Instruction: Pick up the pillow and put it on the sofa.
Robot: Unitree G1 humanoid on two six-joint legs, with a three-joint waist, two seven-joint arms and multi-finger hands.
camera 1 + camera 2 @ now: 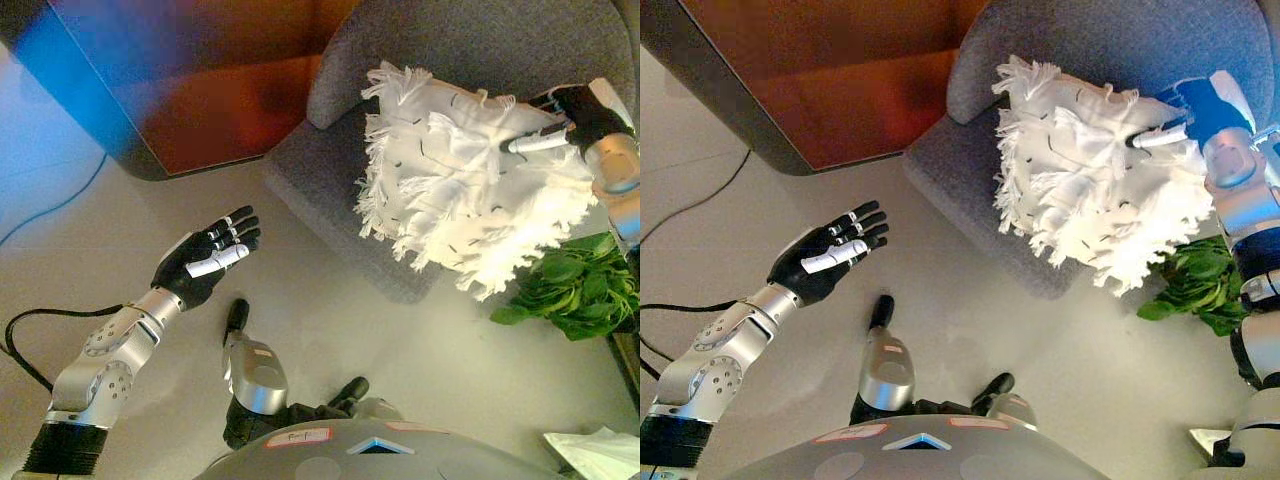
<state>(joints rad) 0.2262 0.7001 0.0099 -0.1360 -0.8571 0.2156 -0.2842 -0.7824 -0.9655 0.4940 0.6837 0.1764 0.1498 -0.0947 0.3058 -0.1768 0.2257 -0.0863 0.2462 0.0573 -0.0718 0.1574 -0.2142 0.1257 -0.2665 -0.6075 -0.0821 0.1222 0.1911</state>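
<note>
A white pillow (460,190) with a shaggy fringe lies tilted over the seat of the grey sofa (325,170), its lower edge hanging past the seat's front. My right hand (575,115) is at the pillow's right side, opening on it, with the white-tipped thumb pressed into the top and the fingers hidden behind. Whether the pillow rests its weight on the seat I cannot tell. My left hand (205,258) is open over the floor to the left, well apart from the sofa and holding nothing.
A dark-rimmed wooden cabinet (200,90) stands at the upper left, close to the sofa's left side. A leafy green plant (580,285) sits right of the sofa's front. Something white and crumpled (595,452) lies at the bottom right.
</note>
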